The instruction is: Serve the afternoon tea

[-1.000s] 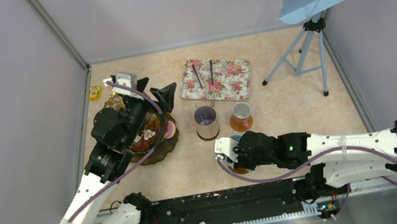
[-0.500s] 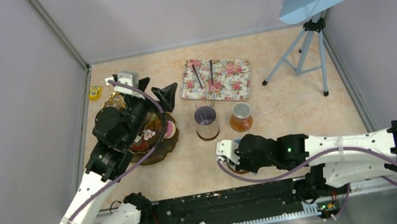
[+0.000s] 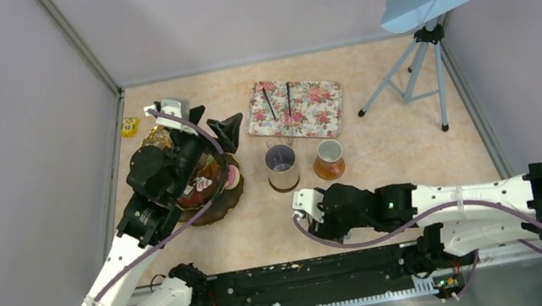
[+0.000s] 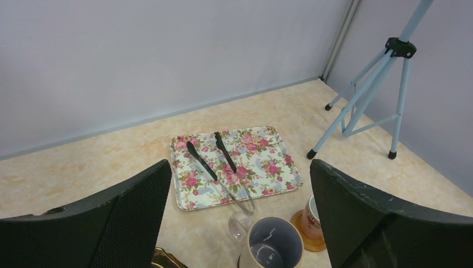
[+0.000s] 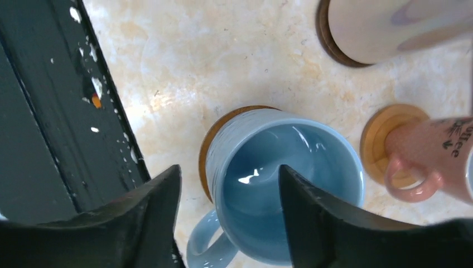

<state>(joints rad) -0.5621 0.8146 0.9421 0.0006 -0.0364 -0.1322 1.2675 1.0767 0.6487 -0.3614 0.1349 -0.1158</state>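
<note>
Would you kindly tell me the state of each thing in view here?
Blue mug: upright, empty, on a coaster.
Lilac mug: upright on a coaster.
Small cup: upright on a coaster.
Tongs: lying open on the tray.
Left gripper: open, empty.
Right gripper: open over the blue mug.

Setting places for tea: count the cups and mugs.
3. The lilac mug stands before the floral tray, the small cup beside it, the light-blue mug below the right gripper. The left arm may hide others.
</note>
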